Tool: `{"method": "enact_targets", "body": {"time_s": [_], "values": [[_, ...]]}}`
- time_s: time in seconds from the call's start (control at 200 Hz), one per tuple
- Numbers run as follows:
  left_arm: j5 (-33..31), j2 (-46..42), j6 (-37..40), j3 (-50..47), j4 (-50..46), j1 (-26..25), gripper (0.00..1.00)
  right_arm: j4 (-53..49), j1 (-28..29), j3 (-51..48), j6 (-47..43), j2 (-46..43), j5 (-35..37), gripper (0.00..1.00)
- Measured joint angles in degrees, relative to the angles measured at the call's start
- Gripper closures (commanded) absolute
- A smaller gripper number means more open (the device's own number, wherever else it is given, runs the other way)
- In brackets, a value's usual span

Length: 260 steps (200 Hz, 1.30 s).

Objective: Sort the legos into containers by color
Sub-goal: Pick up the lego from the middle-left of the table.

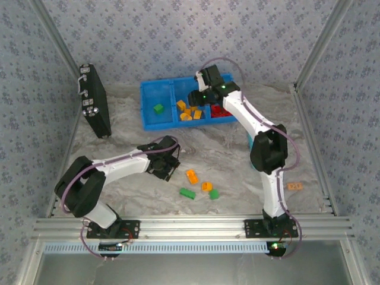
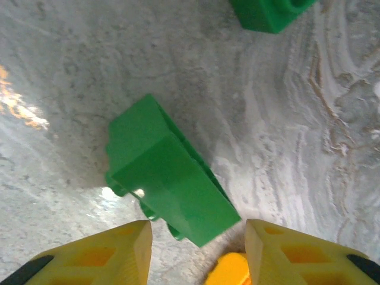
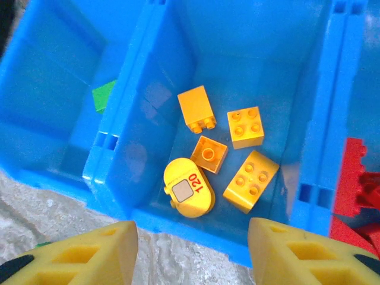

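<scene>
The left end effector is low over the tabletop, its yellow fingers on either side of the near end of a green brick. This brick lies at a slant on the marbled surface. The fingers stand just beside its edges, but I cannot tell whether they are pressing on it. Another green piece lies farther off, cut by the top edge of the left wrist view, and part of an orange-yellow piece shows low between the fingers. From above, a loose group lies on the tabletop just to the right of that arm's tip: an orange brick, a second orange brick, a long green block and a small green block. The right end effector hangs released over the near wall of the blue bin, its fingertips wide apart with nothing between them. Below it, the bin's middle compartment holds five orange-yellow pieces, among them a rounded one marked 120. The left compartment holds a lone green square, and the right compartment holds red bricks. A black case stands tilted to the left of the bin, apart from it.
</scene>
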Motion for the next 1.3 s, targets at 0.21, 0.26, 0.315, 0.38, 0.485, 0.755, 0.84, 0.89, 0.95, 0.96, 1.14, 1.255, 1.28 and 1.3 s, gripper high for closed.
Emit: {"method": "enact_targets", "body": {"time_s": [0.21, 0.26, 0.315, 0.38, 0.485, 0.755, 0.84, 0.89, 0.95, 0.96, 1.14, 1.255, 1.28, 1.3], "values": [[-2.05, 1.20, -0.74, 2.05, -3.87, -0.37, 0.48, 3.30, -1.84, -6.97, -0.98, -5.62, -2.29, 0.45], [-2.32, 1.53, -0.79, 2.86, -4.37, -0.48, 0.47, 3.87, -2.23, -8.07, -1.05, -6.08, -2.86, 0.45], [-2.69, 1.70, -0.85, 3.41, -4.46, -0.59, 0.44, 4.11, -2.60, -9.01, -1.09, -6.23, -3.43, 0.45], [-2.86, 1.90, -0.98, 3.85, -4.66, -0.68, 0.42, 4.26, -3.02, -9.70, -1.18, -6.23, -4.17, 0.45], [-3.58, 2.21, -1.27, 4.13, -5.42, -0.70, 0.36, 4.44, -3.65, -10.08, -1.20, -6.23, -5.27, 0.45], [-5.25, 2.45, -1.75, 4.15, -7.17, -0.50, 0.35, 4.98, -4.79, -10.08, -1.25, -6.23, -7.30, 0.46], [-5.29, 2.67, -1.86, 4.15, -7.15, -0.09, 0.39, 4.98, -4.79, -10.08, -1.66, -6.23, -7.37, 0.46], [-5.31, 2.80, -1.90, 4.11, -7.08, 0.22, 0.41, 4.96, -4.79, -10.08, -2.12, -6.25, -7.37, 0.46], [-5.31, 3.23, -1.90, 4.04, -6.91, 0.48, 0.44, 4.92, -4.74, -10.08, -2.56, -6.25, -7.37, 0.46], [-5.31, 3.30, -1.90, 4.02, -6.86, 0.52, 0.45, 4.92, -4.72, -10.08, -2.60, -6.25, -7.37, 0.46], [-5.53, 4.48, -2.10, 2.64, -5.75, 0.94, 0.59, 4.59, -4.61, -10.08, -3.43, -6.58, -7.28, 0.46], [-5.51, 4.50, -2.05, 1.81, -5.49, 0.92, 0.71, 4.42, -4.28, -10.08, -3.85, -7.26, -7.06, 0.46], [-5.49, 4.46, -1.97, 1.68, -5.51, 0.92, 0.73, 4.35, -4.20, -10.08, -4.00, -7.50, -7.02, 0.46], [-5.49, 4.46, -1.95, 1.68, -5.64, 0.92, 0.75, 4.28, -4.11, -10.08, -4.02, -7.76, -6.97, 0.45]]}}
